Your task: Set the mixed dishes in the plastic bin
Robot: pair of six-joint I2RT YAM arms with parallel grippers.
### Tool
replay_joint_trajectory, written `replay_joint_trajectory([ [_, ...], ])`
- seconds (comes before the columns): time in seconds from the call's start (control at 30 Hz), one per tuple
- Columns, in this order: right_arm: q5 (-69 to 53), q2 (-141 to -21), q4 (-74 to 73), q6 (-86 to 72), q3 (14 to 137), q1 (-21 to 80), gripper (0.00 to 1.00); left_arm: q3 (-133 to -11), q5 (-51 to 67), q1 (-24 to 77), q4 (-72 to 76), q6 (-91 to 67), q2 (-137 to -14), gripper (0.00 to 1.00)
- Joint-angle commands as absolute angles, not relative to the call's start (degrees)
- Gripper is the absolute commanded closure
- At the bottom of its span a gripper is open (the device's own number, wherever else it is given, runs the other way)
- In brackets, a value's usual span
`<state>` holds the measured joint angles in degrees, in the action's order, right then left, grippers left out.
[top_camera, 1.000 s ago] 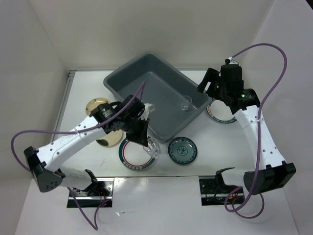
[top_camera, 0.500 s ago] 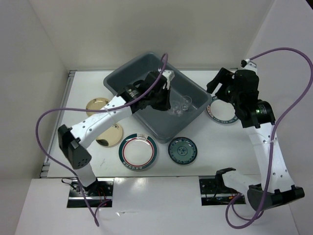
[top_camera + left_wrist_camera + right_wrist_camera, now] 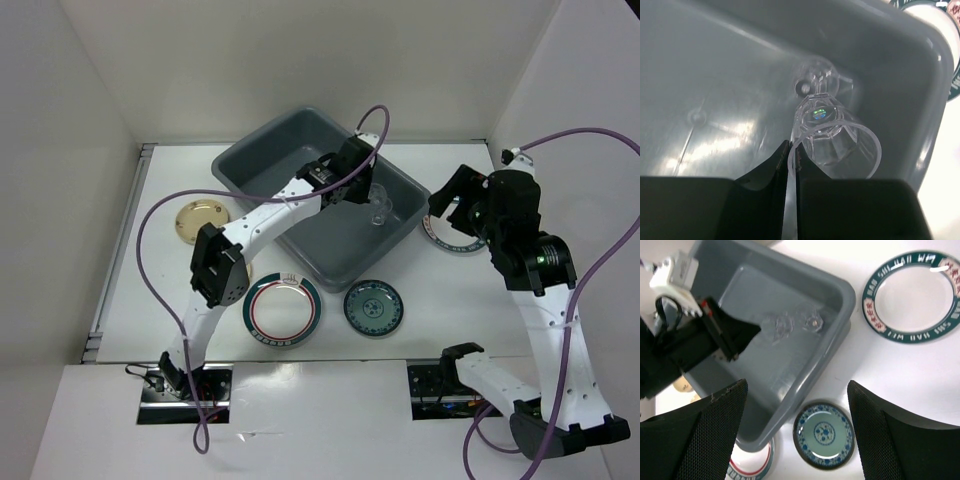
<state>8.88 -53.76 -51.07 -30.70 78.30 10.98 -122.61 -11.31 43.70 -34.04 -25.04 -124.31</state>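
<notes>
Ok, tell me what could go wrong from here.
1. The nearer clear cup has its rim right at the left hand's barely parted fingertips. Lifting away too early could drag it along or knock it into the second clear cup just behind.
2. The right hand hangs open near the grey bin's corner, close to the left arm stretched across it. Reaching in now might make them collide.

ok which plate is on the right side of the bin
The white plate with the dark patterned rim, alone right of the bin. The small teal plate and red-and-green-rimmed plate lie along its near side; the gold plate is left.
</notes>
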Motion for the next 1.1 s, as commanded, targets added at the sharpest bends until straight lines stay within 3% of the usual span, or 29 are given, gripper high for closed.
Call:
replay_joint_trajectory([
  [0.0,8.26,-53.09,-52.47,-31.38,77.96,10.72,0.14,-128.93,-12.48,43.95,-31.11,-22.68,-126.99,0.86],
  [0.23,7.73,-53.09,-53.61,-31.9,77.43,10.72,0.14,-131.47,-12.48,43.95,-29.0,-22.68,-131.21,0.86],
  [0.6,8.96,-53.09,-54.14,-31.9,77.96,10.72,0.14,-137.1,-9.76,43.95,-30.58,-23.2,-137.89,0.78],
  [0.77,8.96,-53.09,-54.14,-31.38,77.44,10.72,0.14,-138.78,-9.76,43.95,-30.59,-23.2,-137.9,0.51],
  [0.8,8.96,-53.09,-53.62,-31.38,77.43,10.72,0.14,-140.43,-9.76,43.95,-30.59,-23.2,-137.9,0.38],
  [0.83,9.57,-53.09,-53.61,-31.38,77.43,10.72,0.14,-141.23,-9.76,43.95,-30.59,-23.2,-137.9,0.31],
  [1.0,17.66,-57.21,-53.61,-36.73,74.01,8.81,0.14,-148.7,-10.99,43.95,-31.73,-23.2,-135.45,0.18],
  [1.07,14.69,-60.28,-53.61,-38.92,71.47,5.47,0.16,-149.33,-10.99,43.95,-32.34,-23.2,-132.3,0.16],
])
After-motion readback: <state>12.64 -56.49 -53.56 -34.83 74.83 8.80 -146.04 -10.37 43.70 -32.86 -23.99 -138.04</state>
